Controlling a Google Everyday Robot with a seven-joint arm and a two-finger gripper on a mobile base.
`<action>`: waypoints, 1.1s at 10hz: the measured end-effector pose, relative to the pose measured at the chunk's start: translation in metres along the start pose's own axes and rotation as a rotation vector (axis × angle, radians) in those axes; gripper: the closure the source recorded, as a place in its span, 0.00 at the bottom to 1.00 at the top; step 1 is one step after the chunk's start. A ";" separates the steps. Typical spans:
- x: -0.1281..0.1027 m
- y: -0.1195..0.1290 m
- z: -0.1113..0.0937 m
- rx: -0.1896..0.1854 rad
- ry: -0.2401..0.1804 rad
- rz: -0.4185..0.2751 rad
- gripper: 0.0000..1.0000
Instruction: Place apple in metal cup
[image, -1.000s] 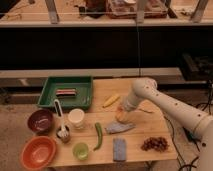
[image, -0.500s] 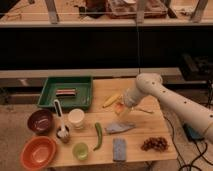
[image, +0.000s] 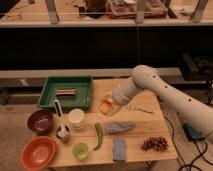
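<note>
The small round orange-yellow apple (image: 105, 107) is above the wooden table (image: 145, 131), just right of the green tray (image: 50, 95). My two-finger gripper (image: 110, 102) is holding it up, clamped around it. The short silvery metal cup (image: 63, 134) stands well apart, front-left, beside the pale cream cup (image: 76, 119).

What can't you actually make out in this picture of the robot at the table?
All in the camera view:
- apple: its top is covered by the tool, shut on it above the table.
- metal cup: inside blocked by the white utensil standing in it.
- dark thing in the green tray: too blurred to name.
- arm: base cut off by the right edge.
</note>
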 end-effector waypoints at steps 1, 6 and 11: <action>-0.003 0.001 0.001 -0.003 -0.007 -0.009 0.84; -0.012 0.002 0.003 -0.009 -0.019 -0.038 0.84; -0.095 -0.004 0.055 -0.050 -0.117 -0.194 0.84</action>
